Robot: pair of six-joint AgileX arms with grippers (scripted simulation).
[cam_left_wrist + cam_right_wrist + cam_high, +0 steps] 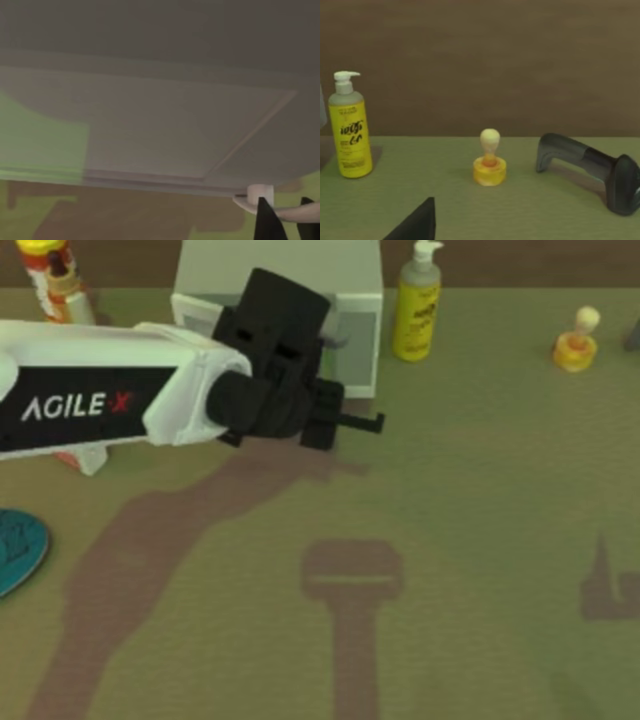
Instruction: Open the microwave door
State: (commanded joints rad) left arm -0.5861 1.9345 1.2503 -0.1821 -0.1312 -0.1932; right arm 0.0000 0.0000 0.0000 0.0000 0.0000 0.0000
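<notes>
The microwave (290,265) stands at the back centre of the table. My left arm reaches in from the left, and its gripper (365,422) hangs just in front of the oven's face, hiding most of the microwave door (195,315). In the left wrist view the door (150,125) fills the picture, its grey window seen at a slant. The left gripper (290,220) has the silver handle strip (295,212) between its two black fingertips and is shut on it. My right gripper is outside the top view; one fingertip (422,220) shows in its wrist view, with nothing held.
A yellow pump bottle (417,310) stands just right of the microwave. Farther right are a yellow knobbed stamp (577,343) and a black handheld scanner (590,165). An orange-and-white bottle (60,285) is at the back left, a teal object (18,550) at the left edge.
</notes>
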